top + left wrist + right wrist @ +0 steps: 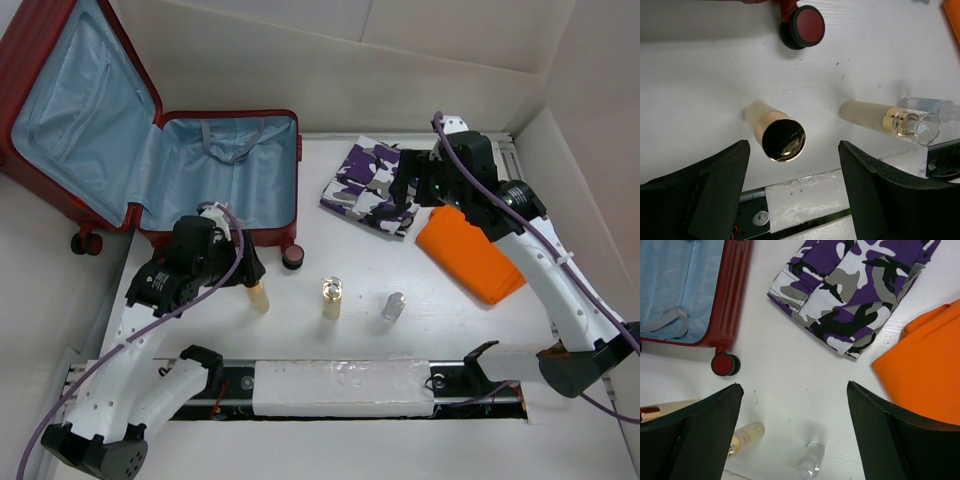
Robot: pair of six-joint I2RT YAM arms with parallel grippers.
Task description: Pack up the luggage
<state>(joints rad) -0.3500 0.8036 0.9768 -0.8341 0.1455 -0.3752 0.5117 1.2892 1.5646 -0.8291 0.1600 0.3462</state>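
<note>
- So, the left gripper (795, 187) has its fingers spread wide and isn't holding anything.
- A gold-capped bottle (776, 134) stands just ahead of the fingertips, lined up with the gap. It's nearer one finger than the other and touches neither.
- Out past the farther finger there's a clear-capped bottle (890, 120), with a small clear bottle (930, 106) just beyond it.
- Straight out beyond the fingertips is a wheel (802, 26) of the luggage (190, 170). The case lies open on the table (330, 350) with its lid raised and the blue lining showing.
- The right gripper (795, 435) is the same: fingers wide apart, empty, hanging above the table.
- Ahead of its fingertips lies a folded purple camo garment (850, 290).
- An orange cloth (925, 370) sits just beside the camo, out beyond one finger.
- The luggage's red rim is off past the other finger, well apart from it.
</note>
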